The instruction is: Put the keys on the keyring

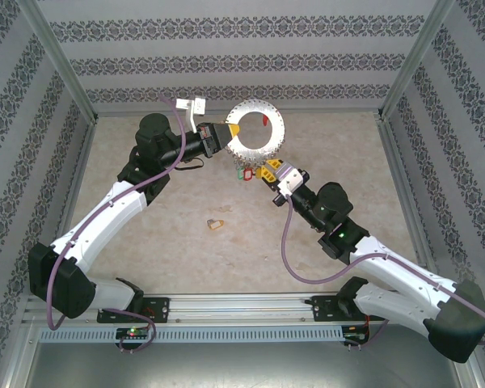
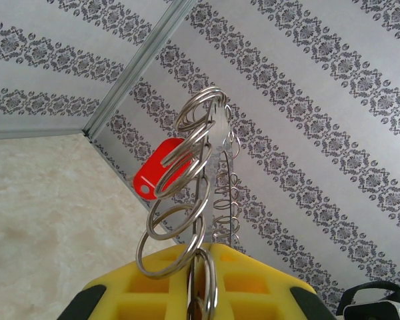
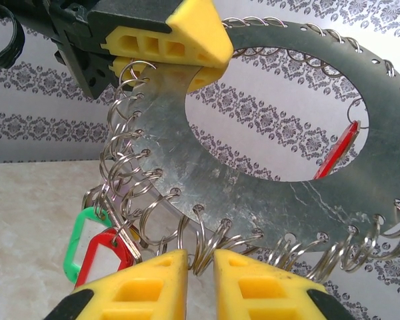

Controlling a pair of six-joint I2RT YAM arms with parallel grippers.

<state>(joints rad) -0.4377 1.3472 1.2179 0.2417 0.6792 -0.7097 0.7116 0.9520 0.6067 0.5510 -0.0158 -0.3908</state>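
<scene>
the keyring (image 1: 268,144) hangs above the far middle of the tabletop (image 1: 145,242). the left pincer (image 1: 229,132) is clamped tight on its left rim, likely to steady it upright. the right pincer (image 1: 267,171) meets the lower rim, jaws narrow about one small split ring (image 3: 199,243); whether it grips it i cannot tell. a green tag (image 3: 80,243) and a red tag (image 3: 105,263) crowd just beside. a yellow key (image 1: 216,225) tag lies loose near the tabletop's centre, well apart.
</scene>
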